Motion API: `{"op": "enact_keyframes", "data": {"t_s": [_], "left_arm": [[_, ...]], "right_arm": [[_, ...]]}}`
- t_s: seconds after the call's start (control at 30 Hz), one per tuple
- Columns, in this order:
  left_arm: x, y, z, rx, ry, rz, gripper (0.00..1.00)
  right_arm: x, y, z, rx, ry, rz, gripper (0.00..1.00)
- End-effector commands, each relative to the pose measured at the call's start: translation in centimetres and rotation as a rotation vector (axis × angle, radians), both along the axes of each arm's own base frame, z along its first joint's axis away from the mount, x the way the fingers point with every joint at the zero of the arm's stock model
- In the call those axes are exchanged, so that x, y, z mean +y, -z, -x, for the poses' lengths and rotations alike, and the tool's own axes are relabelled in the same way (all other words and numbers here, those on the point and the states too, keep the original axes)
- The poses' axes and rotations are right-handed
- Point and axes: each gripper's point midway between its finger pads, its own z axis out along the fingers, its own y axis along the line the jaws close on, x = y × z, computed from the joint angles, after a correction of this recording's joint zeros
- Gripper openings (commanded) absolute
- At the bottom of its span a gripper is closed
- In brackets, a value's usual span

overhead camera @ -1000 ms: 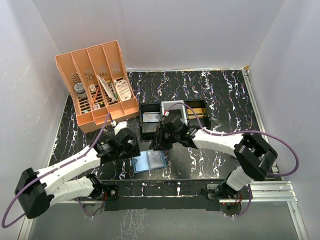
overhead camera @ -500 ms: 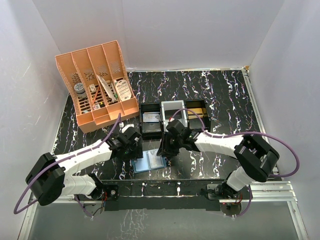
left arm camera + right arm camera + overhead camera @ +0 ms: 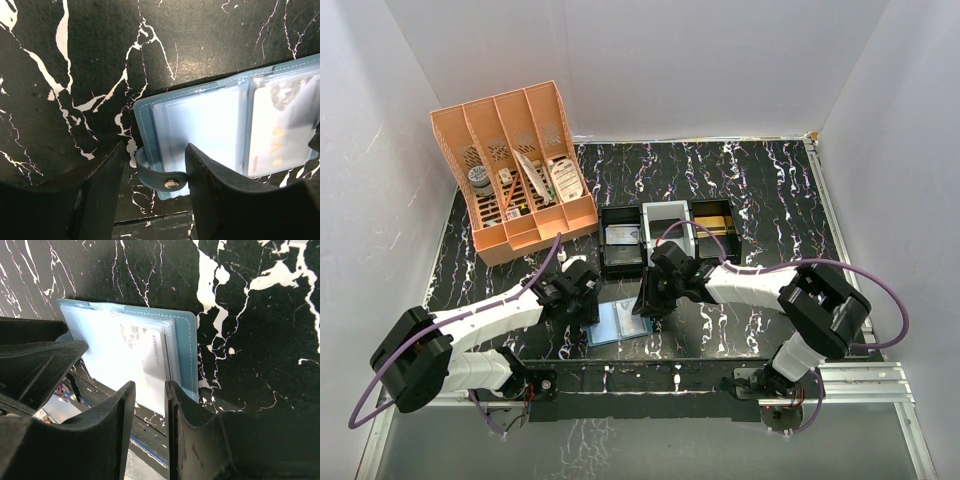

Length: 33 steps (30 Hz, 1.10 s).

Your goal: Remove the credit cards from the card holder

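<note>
The teal-blue card holder [image 3: 618,324] lies open near the table's front edge, its clear pockets facing up. A pale printed credit card [image 3: 280,127] sits in the right-hand pocket and shows again from the other side [image 3: 145,362]. My left gripper [image 3: 155,147] is open at the holder's left edge. The snap strap [image 3: 160,176] lies between its fingers, its end against the right finger [image 3: 220,190]. My right gripper [image 3: 149,385] hovers over the holder's right half with a narrow, empty gap. From above, the left gripper [image 3: 586,303] and right gripper [image 3: 647,300] flank the holder.
An orange desk organiser [image 3: 515,165] stands at the back left. A black tray [image 3: 620,262], a white tray [image 3: 665,215] and another black tray [image 3: 712,208] sit in a row just behind the grippers. The table's front rail [image 3: 640,368] runs right below the holder.
My left gripper came down at the holder's left edge and its jaws narrowed around the strap. My right gripper came forward over the holder's right half. The holder stayed put.
</note>
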Motion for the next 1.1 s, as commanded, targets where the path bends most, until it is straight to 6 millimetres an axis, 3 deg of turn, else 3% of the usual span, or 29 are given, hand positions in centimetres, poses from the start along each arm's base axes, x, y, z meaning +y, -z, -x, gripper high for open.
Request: {"op": "enact_keyframes", "data": {"t_s": [0.0, 0.5, 0.7, 1.07], "left_arm": [[-0.1, 0.9, 0.7, 0.035, 0.021, 0.010, 0.48], [-1.1, 0.9, 0.8, 0.044, 0.070, 0.048, 0.38], [-2.4, 0.9, 0.7, 0.056, 0.078, 0.098, 0.34], [-3.2, 0.2, 0.4, 0.046, 0.085, 0.135, 0.32]], "right_arm": [[0.5, 0.0, -0.4, -0.018, -0.002, -0.019, 0.28], [0.6, 1.0, 0.1, 0.009, -0.023, -0.018, 0.27], [2.5, -0.7, 0.2, 0.012, -0.055, -0.137, 0.23], [3.6, -4.7, -0.6, -0.055, -0.047, -0.235, 0.19]]}}
